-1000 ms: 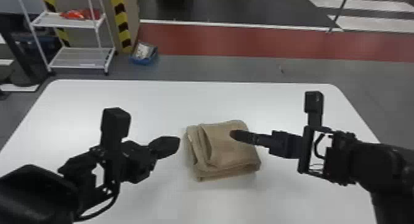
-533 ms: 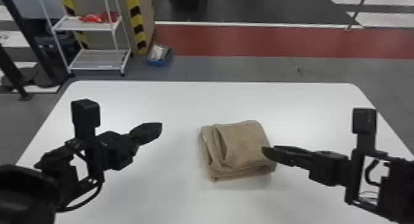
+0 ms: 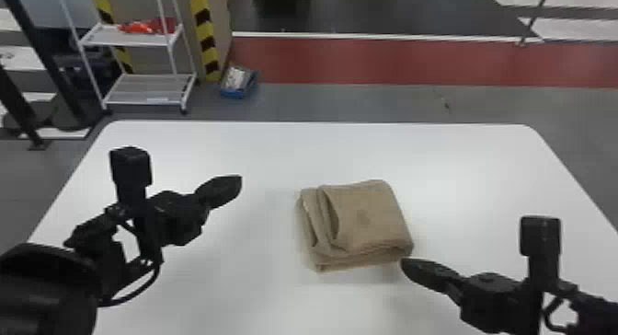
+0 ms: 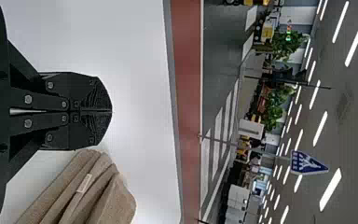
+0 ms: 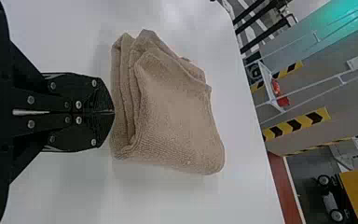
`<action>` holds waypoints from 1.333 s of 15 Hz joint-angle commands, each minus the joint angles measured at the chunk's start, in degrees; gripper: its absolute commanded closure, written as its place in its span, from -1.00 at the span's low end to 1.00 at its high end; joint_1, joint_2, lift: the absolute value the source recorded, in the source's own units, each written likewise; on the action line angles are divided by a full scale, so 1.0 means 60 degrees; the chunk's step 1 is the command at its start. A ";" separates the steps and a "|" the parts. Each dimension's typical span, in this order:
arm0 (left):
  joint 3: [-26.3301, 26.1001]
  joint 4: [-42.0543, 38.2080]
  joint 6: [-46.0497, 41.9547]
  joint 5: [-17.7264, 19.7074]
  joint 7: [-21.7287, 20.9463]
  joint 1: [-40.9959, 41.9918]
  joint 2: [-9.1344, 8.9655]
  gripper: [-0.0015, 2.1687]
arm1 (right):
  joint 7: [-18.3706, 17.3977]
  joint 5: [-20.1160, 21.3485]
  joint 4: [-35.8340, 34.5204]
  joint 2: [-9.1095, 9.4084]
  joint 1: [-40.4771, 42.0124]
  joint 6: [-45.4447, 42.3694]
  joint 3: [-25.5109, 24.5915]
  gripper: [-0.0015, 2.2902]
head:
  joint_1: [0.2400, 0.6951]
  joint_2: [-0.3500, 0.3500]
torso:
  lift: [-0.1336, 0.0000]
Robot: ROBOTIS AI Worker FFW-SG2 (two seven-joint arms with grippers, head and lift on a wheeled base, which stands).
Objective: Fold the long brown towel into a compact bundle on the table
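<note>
Well, I have the long brown towel (image 3: 368, 214) lying before me as a squarish, layered bundle, a little right of the middle of the bench (image 3: 460, 164). Its stacked layers show along the left side, where a couple of folds stand slightly apart, while the top layer lies fairly smooth with a small dent in it.

My left end effector (image 3: 237, 182) is narrow, its two fingers pressed together, and hangs over the bench to the left of the towel, well apart from it. In my left wrist view, a small white label (image 4: 84, 183) shows among the towel's layers.

My right end effector (image 3: 405, 264) is narrow too, with its fingers together and its tip just beside the towel's near right corner. I cannot tell whether it touches the cloth.

Beyond the far edge of the bench, toward the left, I see a white shelf rack (image 3: 149, 101) with a red item (image 3: 138, 27) on its upper shelf, and a blue box (image 3: 235, 93) on the floor beside it.
</note>
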 commanded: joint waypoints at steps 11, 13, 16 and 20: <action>-0.0152 0.0165 -0.0239 0.0048 -0.0030 -0.0106 0.0014 0.16 | -0.0558 0.1256 0.5152 0.0091 -0.4894 -0.0769 0.1703 0.81 | 1.00 -0.03 | -0.84; -0.0254 0.0326 -0.0298 0.0048 -0.0030 -0.0194 0.0000 0.16 | -0.0544 0.1212 0.6119 0.0091 -0.5700 -0.1385 0.1922 0.81 | 1.00 -0.03 | -0.84; -0.0401 0.0649 -0.0649 0.0018 -0.0030 -0.0297 0.0000 0.16 | -0.0046 0.0875 0.5211 0.0047 -0.4674 -0.1180 0.1410 0.81 | 1.00 -0.01 | -0.84; -0.0855 0.1689 -0.1323 -0.0099 -0.0016 -0.0809 -0.0030 0.16 | 0.0628 -0.0062 0.3424 -0.0085 -0.2814 -0.1092 -0.0626 0.81 | 1.00 -0.08 | -0.84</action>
